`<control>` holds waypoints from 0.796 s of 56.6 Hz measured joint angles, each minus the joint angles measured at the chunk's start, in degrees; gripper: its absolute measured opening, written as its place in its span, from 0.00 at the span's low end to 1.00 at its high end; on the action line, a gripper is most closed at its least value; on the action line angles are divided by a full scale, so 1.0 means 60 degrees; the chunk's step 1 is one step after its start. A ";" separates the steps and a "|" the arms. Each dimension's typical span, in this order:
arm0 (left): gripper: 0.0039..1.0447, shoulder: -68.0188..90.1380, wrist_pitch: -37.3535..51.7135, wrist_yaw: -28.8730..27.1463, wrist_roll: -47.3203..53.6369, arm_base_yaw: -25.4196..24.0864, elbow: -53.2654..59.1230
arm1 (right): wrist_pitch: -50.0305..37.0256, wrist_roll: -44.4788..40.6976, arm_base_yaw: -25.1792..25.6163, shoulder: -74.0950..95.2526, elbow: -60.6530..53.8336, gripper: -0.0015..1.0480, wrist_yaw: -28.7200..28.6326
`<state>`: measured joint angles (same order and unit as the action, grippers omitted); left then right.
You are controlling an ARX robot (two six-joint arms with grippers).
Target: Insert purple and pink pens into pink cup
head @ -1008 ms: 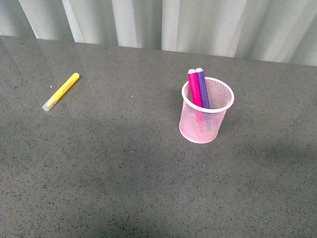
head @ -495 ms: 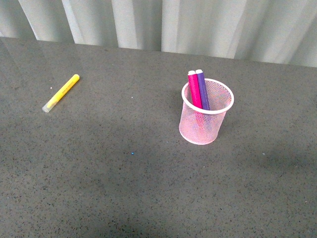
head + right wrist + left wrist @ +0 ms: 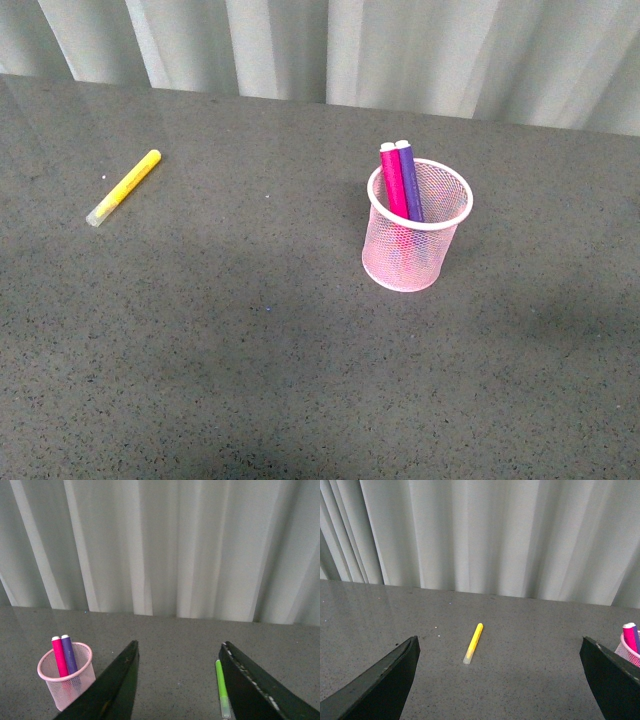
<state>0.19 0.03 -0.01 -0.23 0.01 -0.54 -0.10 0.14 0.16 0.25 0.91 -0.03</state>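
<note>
The pink cup [image 3: 417, 240] is standing upright on the dark speckled table [image 3: 250, 380], sitting at about three o'clock from the middle of the front view. Both task pens are resting inside it: the pink pen [image 3: 392, 182] and the purple pen [image 3: 408, 180] are leaning side by side, touching, with their pale ends poking above the rim toward eleven o'clock. A yellow marker [image 3: 123, 186] is lying flat well apart from the cup, out at about ten o'clock, angled with its clear cap toward the near left.

Neither arm is showing in the front view. In the left wrist view, the left gripper [image 3: 500, 680] is hanging over the table with its dark fingers [image 3: 385, 680] spread wide apart, holding nothing; the yellow marker is lying between them farther off. In the right wrist view, the right gripper [image 3: 177, 690] is likewise standing apart and empty, with a green marker [image 3: 222, 689] lying just beside one finger [image 3: 255, 690], and the cup near the other.

A grey pleated curtain [image 3: 330, 50] is hanging behind the table.
</note>
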 joint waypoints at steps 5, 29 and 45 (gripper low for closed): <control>0.94 0.0000 0.0000 -0.0004 0.0000 0.0000 0.0000 | 0.0000 0.0000 0.0000 0.0000 0.0000 0.66 0.0004; 0.94 0.0000 0.0000 0.0000 0.0000 0.0000 0.0000 | 0.0000 0.0007 0.0000 0.0000 0.0000 0.93 0.0000; 0.94 0.0000 0.0000 -0.0004 0.0004 0.0000 0.0000 | 0.0000 0.0007 0.0000 0.0000 0.0000 0.93 0.0000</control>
<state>0.19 0.03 -0.03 -0.21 0.01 -0.54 -0.10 0.19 0.16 0.25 0.91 -0.03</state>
